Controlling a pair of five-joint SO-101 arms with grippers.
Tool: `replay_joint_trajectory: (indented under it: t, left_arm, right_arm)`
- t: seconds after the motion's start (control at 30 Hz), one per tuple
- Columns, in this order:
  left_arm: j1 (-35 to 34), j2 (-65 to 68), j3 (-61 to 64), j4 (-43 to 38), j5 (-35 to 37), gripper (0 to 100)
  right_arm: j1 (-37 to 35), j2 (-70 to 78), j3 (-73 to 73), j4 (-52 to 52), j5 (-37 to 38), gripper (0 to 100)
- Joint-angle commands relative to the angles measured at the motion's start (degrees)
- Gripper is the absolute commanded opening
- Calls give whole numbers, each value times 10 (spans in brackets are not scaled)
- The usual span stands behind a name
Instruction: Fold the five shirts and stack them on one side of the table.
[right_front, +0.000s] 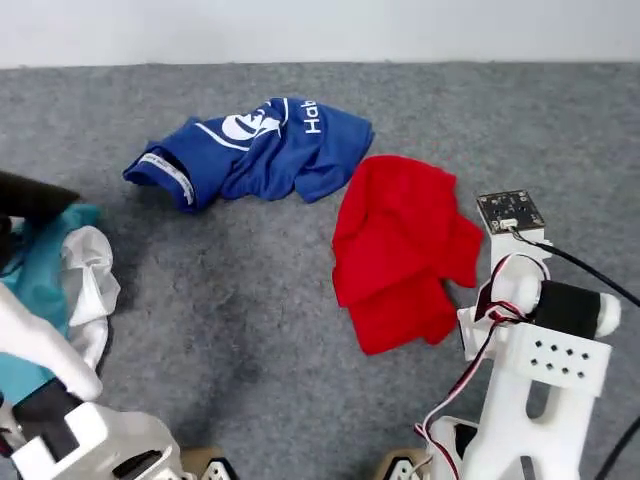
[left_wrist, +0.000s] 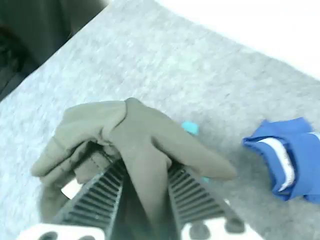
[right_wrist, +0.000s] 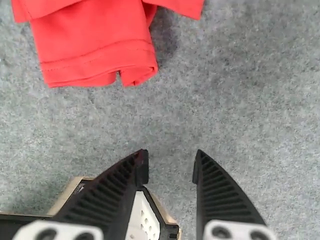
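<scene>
dark shirt (left_wrist: 135, 135): bunched, pinched in left gripper (left_wrist: 145, 172), left side of table (right_front: 250, 330). right gripper (right_wrist: 170, 162): fingers parted, empty, near red shirt (right_front: 400, 250). advice: spread flat, smooth sleeves before folding.

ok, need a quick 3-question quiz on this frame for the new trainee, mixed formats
1. True or false: the right gripper is shut on the red shirt.
2. What does the left gripper hold? A) the red shirt B) an olive-grey shirt C) nothing
3. Fill in: in the high view, the shirt lying against the teal shirt is ____.

Key
1. False: it is open and off the shirt.
2. B
3. White: the white shirt.
</scene>
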Motion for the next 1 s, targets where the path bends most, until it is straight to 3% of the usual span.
replay_joint_trajectory:
  t: [0.0, 0.17, 0.33, 0.6, 0.67, 0.77, 0.87, 0.97]
  left_arm:
    - [-11, -22, 36, 9, 1, 13]
    - [-11, -21, 85, -1, -2, 42]
    - [-14, -24, 95, 11, -1, 242]
    - [33, -38, 29, 11, 3, 250]
    - [87, -57, 22, 11, 3, 250]
    - [227, -84, 48, 10, 3, 250]
    - [400, -76, 137, 5, 0, 250]
    - [534, -24, 247, -56, -1, 250]
  right_arm:
    - [-2, -8, -3, 20, 6, 158]
    - [-2, -8, -3, 20, 6, 158]
    - [-2, -8, -3, 20, 6, 158]
    - [-3, -8, -3, 20, 6, 158]
    - [-3, -8, -3, 20, 6, 158]
    - [-3, -8, -3, 20, 6, 158]
    - [0, -8, -3, 20, 7, 158]
    - [1, -8, -3, 20, 24, 158]
